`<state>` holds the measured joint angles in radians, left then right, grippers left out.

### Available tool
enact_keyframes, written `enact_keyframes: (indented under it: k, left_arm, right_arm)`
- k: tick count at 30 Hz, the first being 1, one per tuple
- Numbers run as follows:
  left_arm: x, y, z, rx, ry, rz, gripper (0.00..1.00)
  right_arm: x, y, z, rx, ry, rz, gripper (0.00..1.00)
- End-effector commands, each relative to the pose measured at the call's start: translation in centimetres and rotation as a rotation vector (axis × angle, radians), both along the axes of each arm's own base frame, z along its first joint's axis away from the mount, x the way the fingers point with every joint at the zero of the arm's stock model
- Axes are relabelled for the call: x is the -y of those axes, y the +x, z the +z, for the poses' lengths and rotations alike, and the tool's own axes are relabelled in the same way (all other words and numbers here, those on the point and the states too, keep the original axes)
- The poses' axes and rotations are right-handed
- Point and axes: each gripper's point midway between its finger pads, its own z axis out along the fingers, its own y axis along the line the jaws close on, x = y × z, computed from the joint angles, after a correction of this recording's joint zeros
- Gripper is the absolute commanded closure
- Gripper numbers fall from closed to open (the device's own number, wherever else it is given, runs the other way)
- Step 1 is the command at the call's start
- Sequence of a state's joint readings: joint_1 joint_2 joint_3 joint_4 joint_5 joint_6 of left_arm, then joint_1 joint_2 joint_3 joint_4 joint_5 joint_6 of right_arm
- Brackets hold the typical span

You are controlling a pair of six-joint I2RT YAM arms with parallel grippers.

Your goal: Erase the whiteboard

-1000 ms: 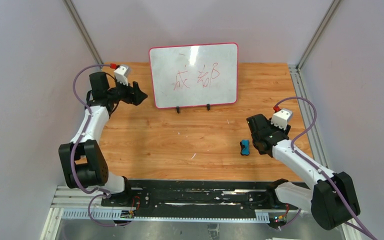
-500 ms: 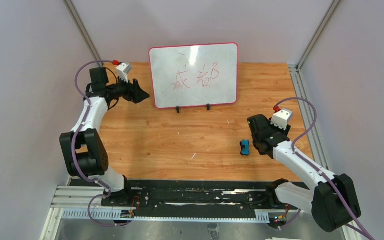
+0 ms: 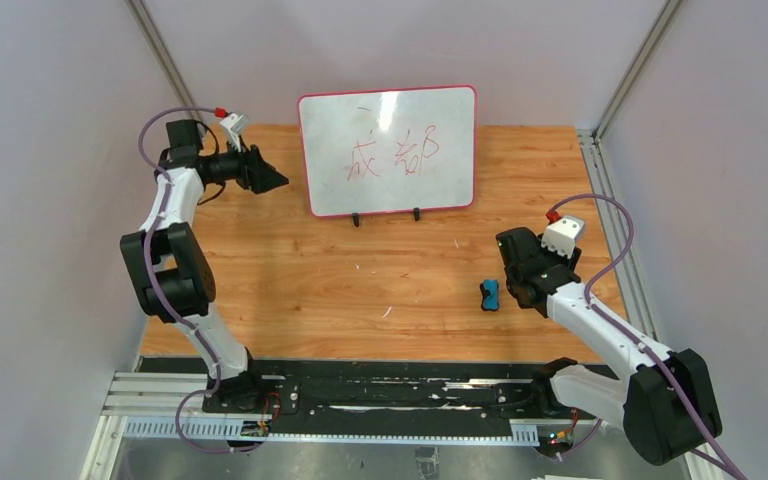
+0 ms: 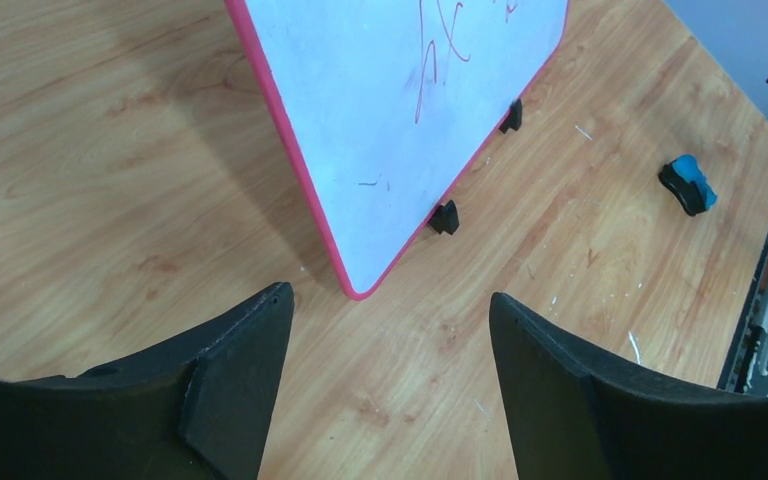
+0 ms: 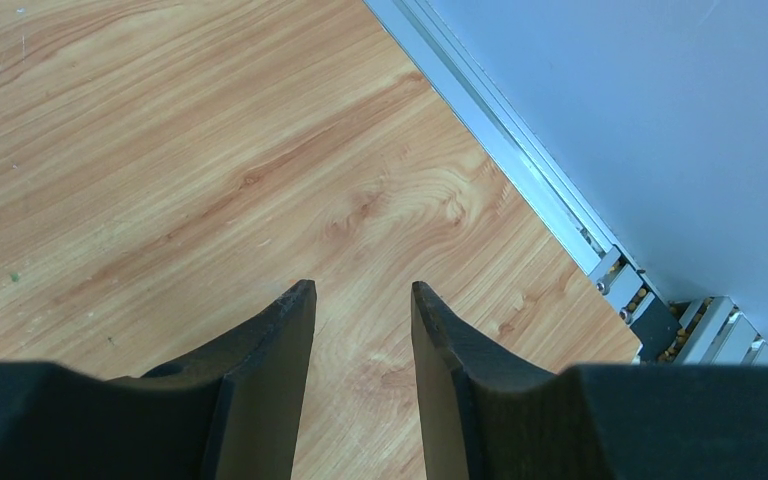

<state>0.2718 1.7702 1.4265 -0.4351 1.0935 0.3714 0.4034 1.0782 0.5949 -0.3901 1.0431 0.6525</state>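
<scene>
Left gripper (image 3: 272, 178), jaws wide and empty, is held just left of the whiteboard (image 3: 390, 185), which stands far-centre, still written on. We see the eraser (image 3: 490, 295) ungrabbed beside our slightly parted, empty right gripper (image 3: 512, 280).

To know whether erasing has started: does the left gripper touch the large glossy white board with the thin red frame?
Apart. In the left wrist view, bare wooden table shows between the open left gripper and the corner of the red-framed whiteboard.

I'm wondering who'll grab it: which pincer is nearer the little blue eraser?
The right pincer: it hangs just beside the eraser, while the left pincer is far off by the left edge of the whiteboard.
</scene>
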Motion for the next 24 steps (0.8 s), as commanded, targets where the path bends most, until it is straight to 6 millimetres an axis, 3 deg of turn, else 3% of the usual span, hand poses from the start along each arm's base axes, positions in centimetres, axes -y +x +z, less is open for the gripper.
enact_keyframes:
  k: [1,24]
  left_arm:
    - [0.9,-1.0,0.5,-0.009,-0.030,-0.131,0.24]
    - [0.4,2.8,-0.2,-0.015,-0.083,-0.175,0.25]
  right_arm:
    - [0.5,-0.1,0.0,0.009,-0.007,-0.017,0.59]
    - [0.4,0.0,-0.1,0.010,-0.005,-0.005,0.59]
